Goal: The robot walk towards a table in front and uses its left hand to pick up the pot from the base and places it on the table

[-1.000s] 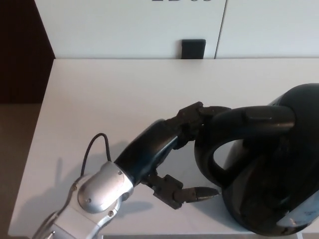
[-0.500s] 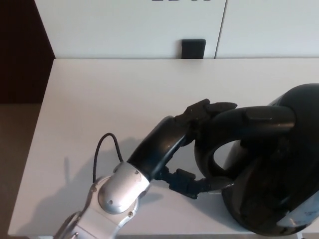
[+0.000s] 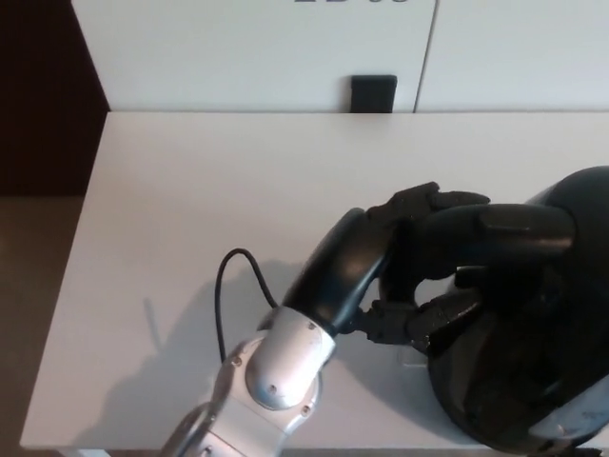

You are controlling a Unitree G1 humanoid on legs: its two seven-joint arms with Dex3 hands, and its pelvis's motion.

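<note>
Black, rounded, glossy pot (image 3: pixel 533 381) is being shown at the lower right of the head view, at the near right part of the flat white table (image 3: pixel 238 171), with its far side being cut off by the picture's edge. Its thick black loop handle (image 3: pixel 519 228) is being pointed leftward from the body, so the long axis of the grip is running roughly left to right across the view. The black left hand (image 3: pixel 409 262) is being wrapped round that handle from the left: fingers (image 3: pixel 433 202) are being laid over its top, and at least 1 digit is being tucked beneath, through the loop. The hand is therefore being judged as closed on the handle.

The base is being hidden, so whether the pot is being borne on it or is lifted clear cannot be told. The right hand is not in view, and only the left, the 1 nearer hand, is being used. A thin black cable (image 3: pixel 221 286) is being looped beside the silver wrist joint (image 3: pixel 276 367).

The coming move is being judged as a straight lift, then a carry leftward onto the bare table lying to the pot's left. The weight is being hung to the right of the grip, so tilting is being risked.
</note>
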